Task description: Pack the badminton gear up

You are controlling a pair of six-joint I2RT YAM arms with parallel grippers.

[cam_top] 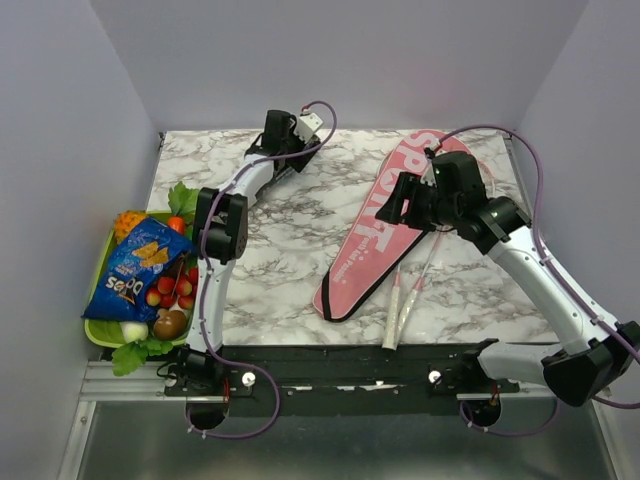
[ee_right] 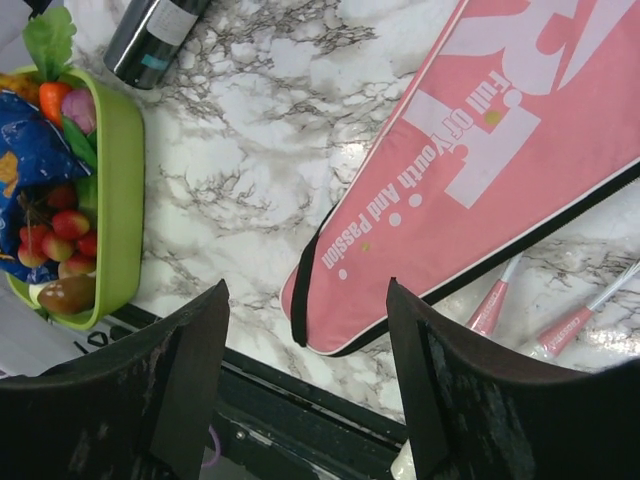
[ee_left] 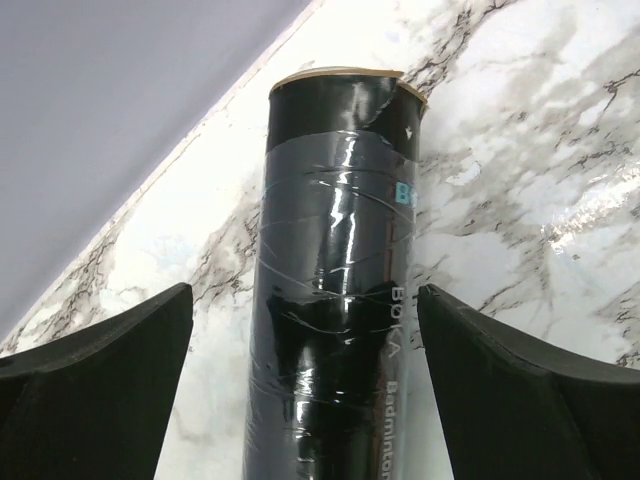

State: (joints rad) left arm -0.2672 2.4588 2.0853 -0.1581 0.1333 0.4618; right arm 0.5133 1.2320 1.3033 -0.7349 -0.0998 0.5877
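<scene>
Lying between the left jaws — black tube [ee_left: 335, 300], untouched.

On the white marble-patterned table [cam_top: 290, 250], the pink racket-shaped fabric bag [cam_top: 400, 225] lies slantwise right of centre. Two slim pink-framed rackets [cam_top: 405, 300] lie just right of it. The long black tube [ee_left: 335, 280] lies far back, left of the bag. The green plastic tray [cam_top: 95, 330] sits at the left edge, with the blue snack packet [cam_top: 138, 265] on top of its toy fruit [cam_top: 170, 290].
</scene>
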